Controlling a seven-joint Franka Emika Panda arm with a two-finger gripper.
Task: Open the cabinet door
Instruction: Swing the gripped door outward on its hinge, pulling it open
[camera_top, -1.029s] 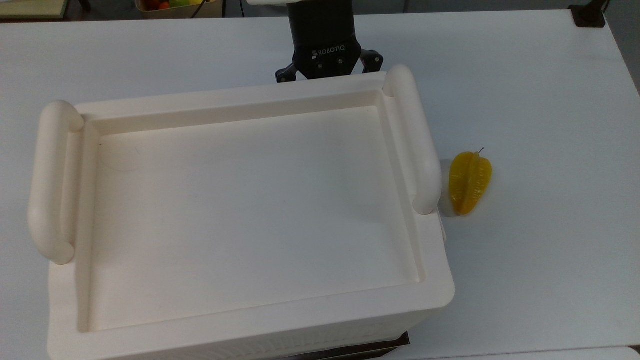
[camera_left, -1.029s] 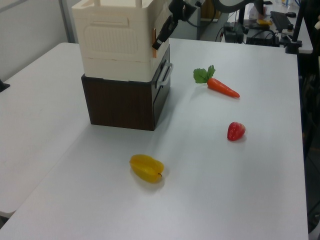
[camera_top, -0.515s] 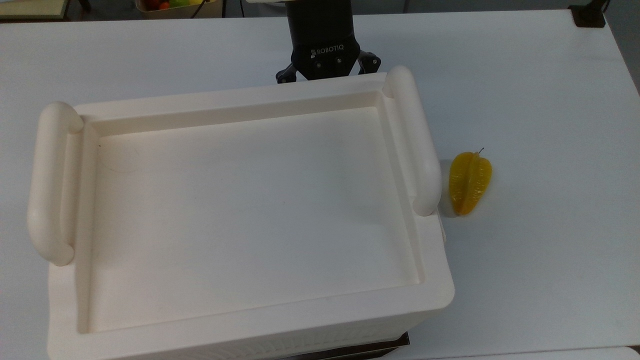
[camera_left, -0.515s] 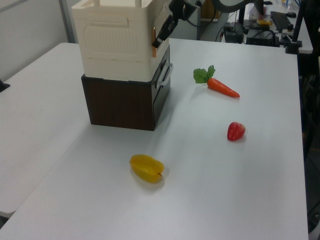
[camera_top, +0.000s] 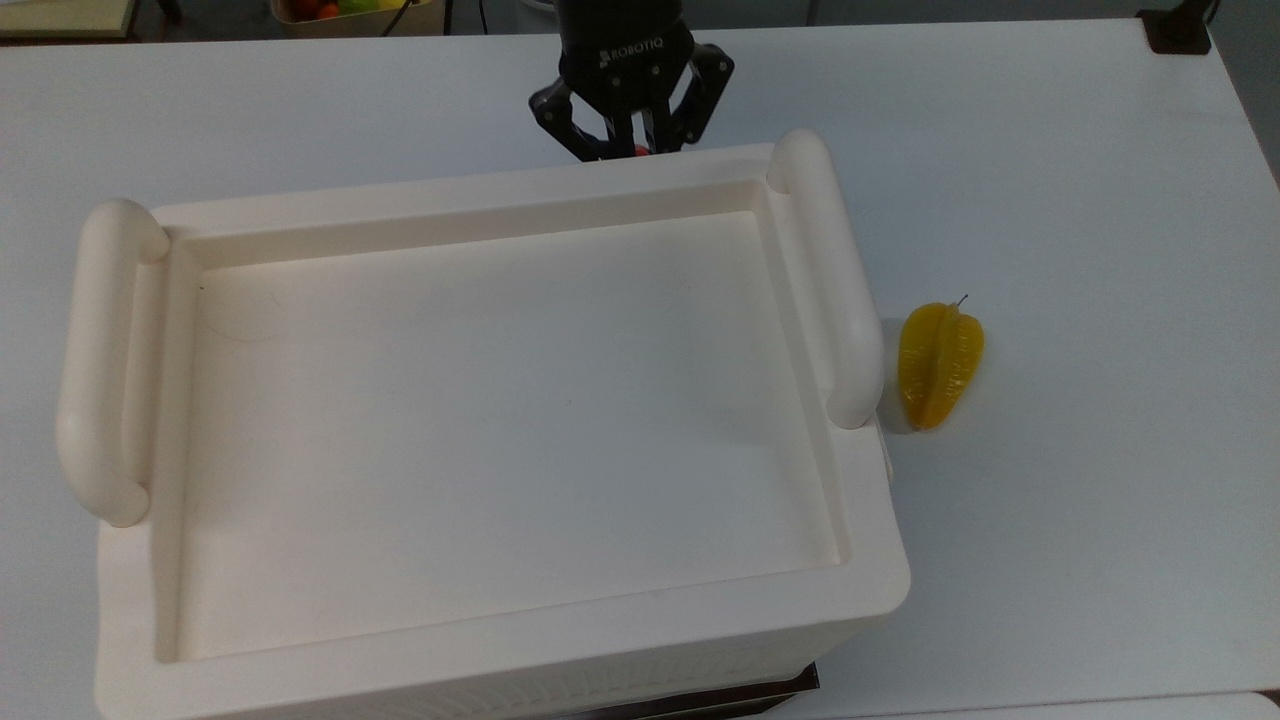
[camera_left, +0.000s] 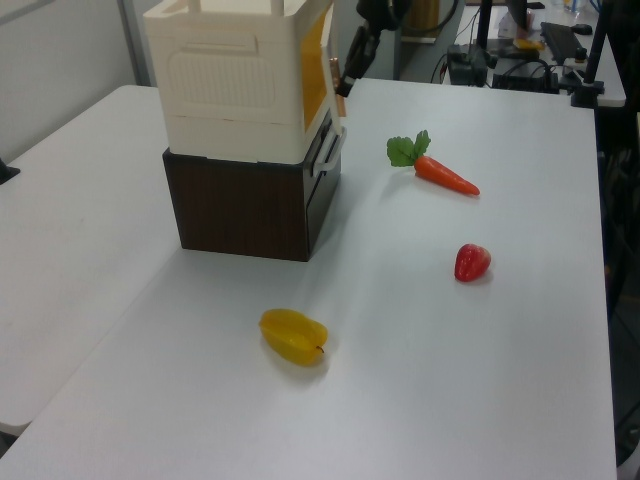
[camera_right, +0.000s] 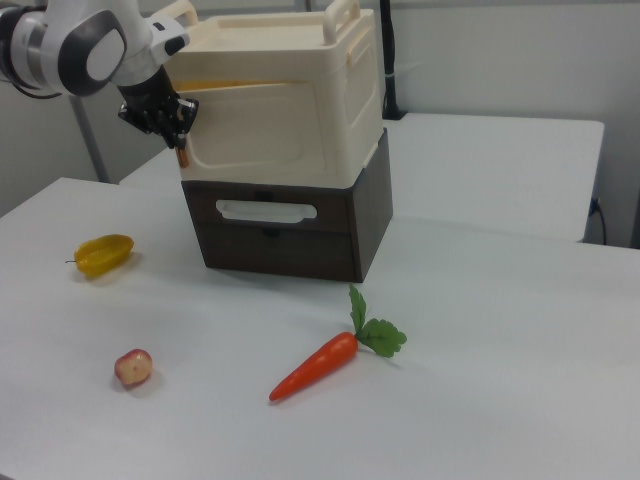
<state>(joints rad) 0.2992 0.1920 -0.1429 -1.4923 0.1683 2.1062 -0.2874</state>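
Note:
The cream cabinet (camera_top: 480, 400) stands on a dark brown drawer box (camera_right: 285, 235). Its rounded bar handles and recessed top face the top view. The cabinet door (camera_right: 265, 135) is ajar, and a yellow-orange interior shows behind it in the left view and the right view. In the left view the cabinet door (camera_left: 335, 75) is seen almost edge-on, swung away from the cabinet (camera_left: 230, 80). My gripper (camera_top: 632, 148) sits just beyond the cabinet's far rim in the top view, shut on the door's free edge. In the right view the gripper (camera_right: 178, 128) is at the door's left edge.
A yellow fruit (camera_top: 940, 365) lies on the white table to the top view's right of the cabinet. A carrot (camera_left: 445, 175) and a red fruit (camera_left: 472, 262) lie on the table in front of the door side. The drawer box carries a handle (camera_right: 265, 211).
My gripper has drawn back from the cabinet with the door's edge. The door has swung out, and the yellow interior now shows in the left view.

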